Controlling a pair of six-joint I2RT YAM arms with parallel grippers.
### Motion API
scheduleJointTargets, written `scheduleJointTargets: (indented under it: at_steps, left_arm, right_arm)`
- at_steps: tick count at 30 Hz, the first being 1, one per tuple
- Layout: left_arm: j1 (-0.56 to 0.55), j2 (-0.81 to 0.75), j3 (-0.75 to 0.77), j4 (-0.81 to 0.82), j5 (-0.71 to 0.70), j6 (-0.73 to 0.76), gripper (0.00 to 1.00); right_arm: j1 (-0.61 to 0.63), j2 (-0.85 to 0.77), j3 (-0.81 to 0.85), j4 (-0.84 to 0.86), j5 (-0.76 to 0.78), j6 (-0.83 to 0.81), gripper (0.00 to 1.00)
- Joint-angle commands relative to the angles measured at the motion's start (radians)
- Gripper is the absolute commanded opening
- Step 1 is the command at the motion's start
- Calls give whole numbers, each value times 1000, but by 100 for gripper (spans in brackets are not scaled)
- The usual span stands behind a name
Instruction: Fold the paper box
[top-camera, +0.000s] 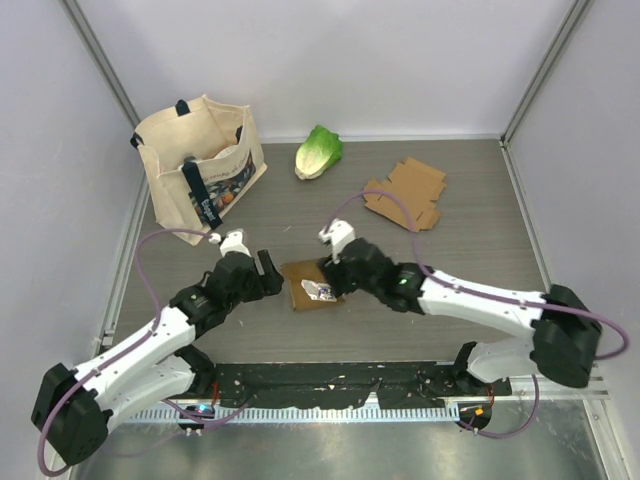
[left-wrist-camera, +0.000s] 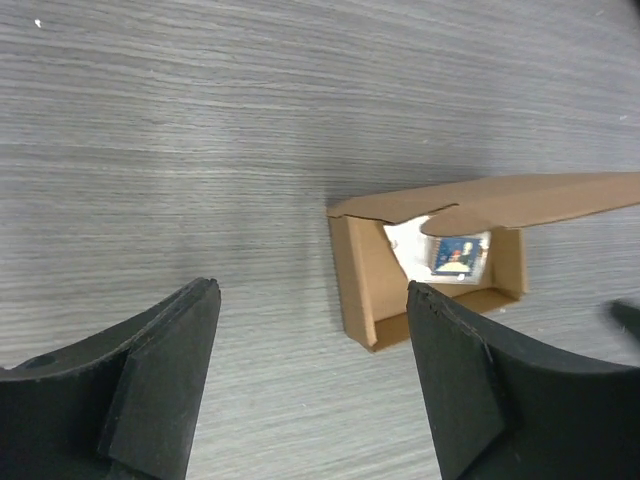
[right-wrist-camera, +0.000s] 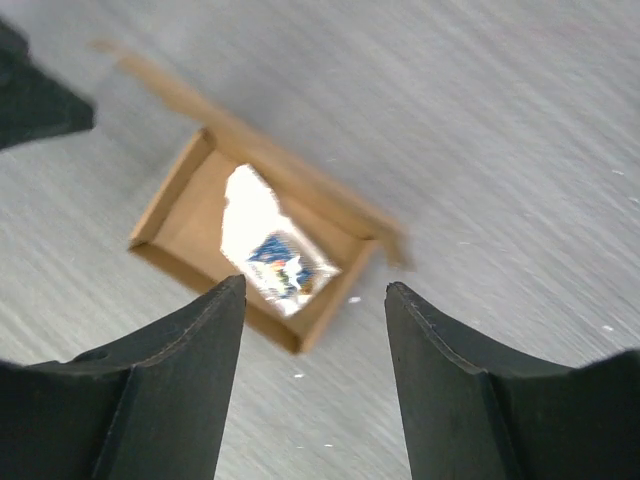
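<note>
left gripper: jaws apart, empty | right gripper: jaws apart, empty | paper box: lid open, near both

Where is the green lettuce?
In the overhead view the lettuce lies at the far side of the table, between the cloth bag on the left and the flat cardboard on the right.

There are two end effectors, the left end effector and the right end effector. The tabletop carries one paper box, one flat cardboard blank, one lettuce and one tote bag.
</note>
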Motion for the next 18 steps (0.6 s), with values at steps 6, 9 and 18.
scheduleJointTargets:
  at_steps: [6,9,18]
  left_arm:
    - [8,98,19,244,-3,234,75]
    - [8,110,16,294,15,268,73]
    - [8,218,84,299,69,339,53]
  right_arm:
    - [-313,-111,-117,139,-496,-95,58]
    - [-324,-85,-110,145,-510,-114,57]
    - [-328,-33,-75,183,-462,-169,47]
